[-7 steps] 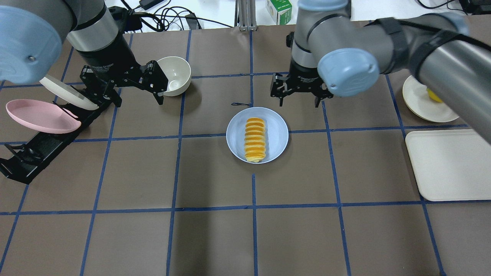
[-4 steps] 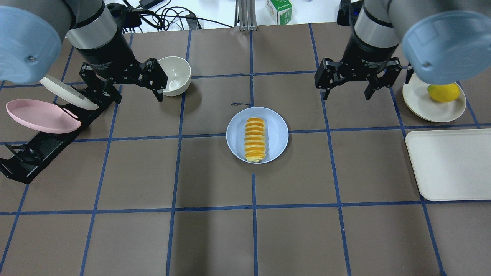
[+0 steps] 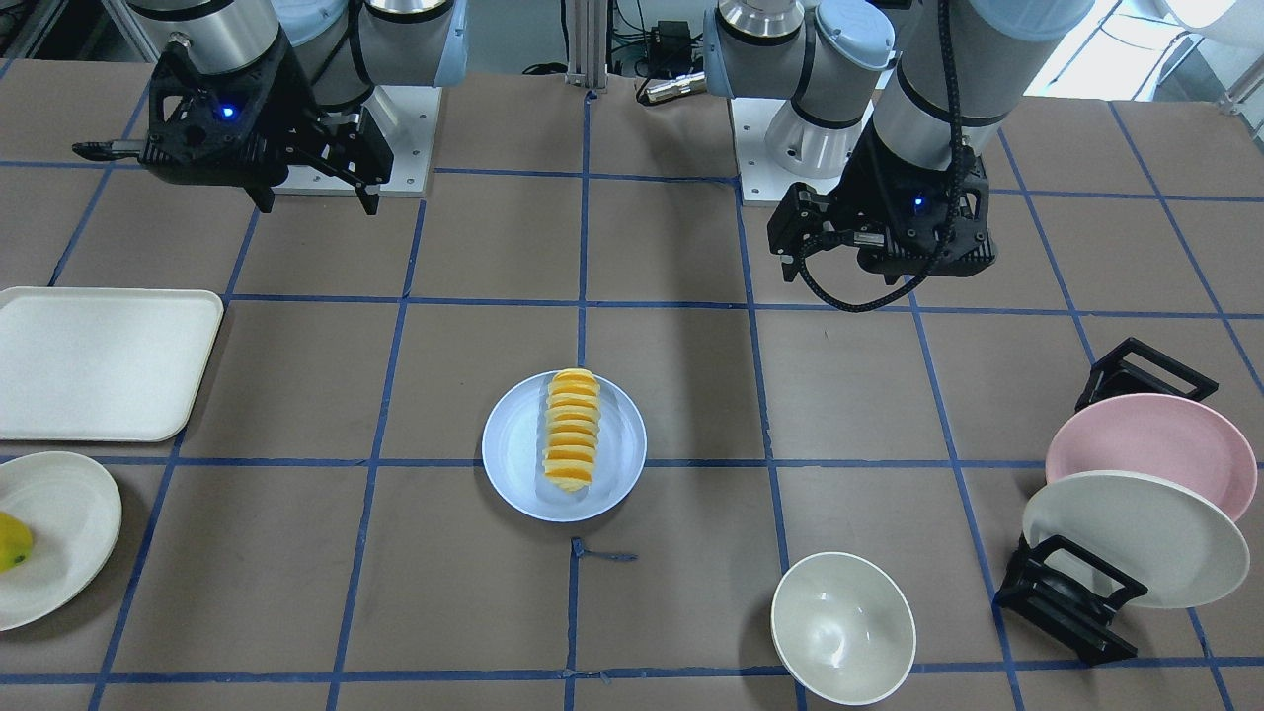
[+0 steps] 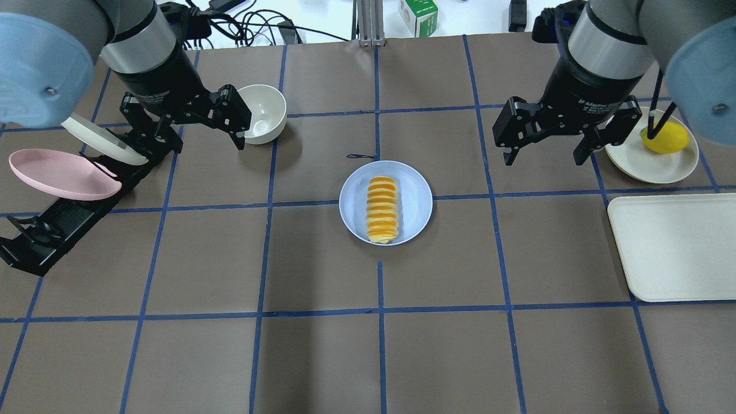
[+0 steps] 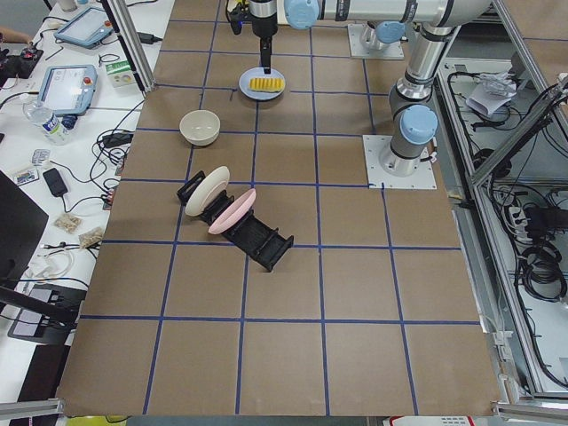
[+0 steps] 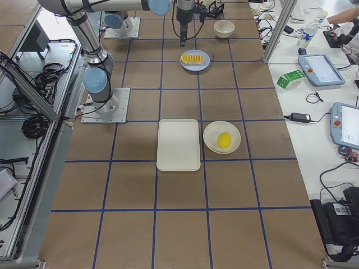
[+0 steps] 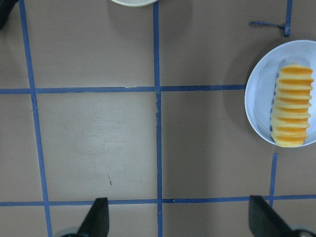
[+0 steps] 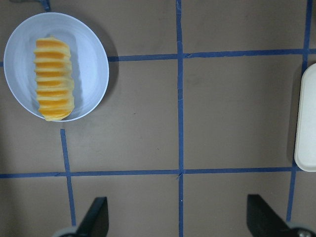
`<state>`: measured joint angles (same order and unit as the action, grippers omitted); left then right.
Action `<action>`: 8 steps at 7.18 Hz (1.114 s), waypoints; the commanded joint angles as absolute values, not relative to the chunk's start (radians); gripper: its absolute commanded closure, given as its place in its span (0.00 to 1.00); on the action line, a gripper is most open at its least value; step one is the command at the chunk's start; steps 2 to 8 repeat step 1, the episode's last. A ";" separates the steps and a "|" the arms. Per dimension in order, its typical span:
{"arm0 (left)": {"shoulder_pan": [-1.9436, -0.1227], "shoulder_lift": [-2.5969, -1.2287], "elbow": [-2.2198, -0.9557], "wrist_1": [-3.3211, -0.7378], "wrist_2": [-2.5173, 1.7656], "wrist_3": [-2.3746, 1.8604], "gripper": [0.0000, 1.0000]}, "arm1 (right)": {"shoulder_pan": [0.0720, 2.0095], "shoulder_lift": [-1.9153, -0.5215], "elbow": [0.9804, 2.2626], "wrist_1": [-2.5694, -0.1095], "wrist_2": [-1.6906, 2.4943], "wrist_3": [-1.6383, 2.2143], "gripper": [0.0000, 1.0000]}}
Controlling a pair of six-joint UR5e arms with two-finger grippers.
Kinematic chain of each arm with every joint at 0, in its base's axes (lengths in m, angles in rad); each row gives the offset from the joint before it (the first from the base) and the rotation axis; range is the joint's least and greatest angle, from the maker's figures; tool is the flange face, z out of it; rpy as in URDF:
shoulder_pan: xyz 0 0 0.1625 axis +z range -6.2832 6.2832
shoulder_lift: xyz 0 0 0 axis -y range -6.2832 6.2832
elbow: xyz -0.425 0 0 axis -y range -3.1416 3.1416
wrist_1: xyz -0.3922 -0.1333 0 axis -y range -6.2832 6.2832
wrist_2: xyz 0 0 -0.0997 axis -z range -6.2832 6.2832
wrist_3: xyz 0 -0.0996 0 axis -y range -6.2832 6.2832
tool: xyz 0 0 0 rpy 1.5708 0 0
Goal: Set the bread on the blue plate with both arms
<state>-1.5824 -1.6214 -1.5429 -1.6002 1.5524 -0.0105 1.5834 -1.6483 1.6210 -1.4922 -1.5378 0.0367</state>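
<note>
The bread (image 4: 382, 210), a long loaf of yellow-orange slices, lies along the middle of the blue plate (image 4: 417, 195) at the table's centre. It also shows in the front view (image 3: 571, 430) on the plate (image 3: 513, 454), and in both wrist views (image 7: 294, 106) (image 8: 53, 79). My left gripper (image 4: 208, 145) is open and empty, raised far to the plate's left beside a white bowl. My right gripper (image 4: 541, 161) is open and empty, raised well to the plate's right. Neither touches the bread or the plate.
A white bowl (image 4: 261, 112) stands at the back left. A black rack (image 4: 52, 230) holds a pink plate (image 4: 63, 172) and a cream plate (image 4: 100, 138). At the right are a cream plate (image 4: 632, 161) with a yellow fruit (image 4: 664, 138) and a cream tray (image 4: 673, 247).
My right arm has swung from just behind the blue plate out to the right, with its gripper still open. The left arm, the bread and the plate have stayed put.
</note>
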 commanded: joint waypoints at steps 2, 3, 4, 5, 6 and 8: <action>-1.583 -1.621 -1.542 -1.600 1.552 -0.008 0.00 | 1.577 -1.651 1.621 -1.500 -1.548 0.037 0.00; -1.583 -1.621 -1.542 -1.600 1.552 -0.008 0.00 | 1.577 -1.651 1.621 -1.500 -1.548 0.037 0.00; -1.583 -1.621 -1.542 -1.600 1.552 -0.008 0.00 | 1.577 -1.651 1.621 -1.500 -1.548 0.037 0.00; -1.583 -1.621 -1.542 -1.600 1.552 -0.008 0.00 | 1.577 -1.651 1.621 -1.500 -1.548 0.037 0.00; -1.583 -1.621 -1.542 -1.600 1.552 -0.008 0.00 | 1.577 -1.651 1.621 -1.500 -1.548 0.037 0.00; -1.583 -1.621 -1.542 -1.600 1.552 -0.008 0.00 | 1.577 -1.651 1.621 -1.500 -1.548 0.037 0.00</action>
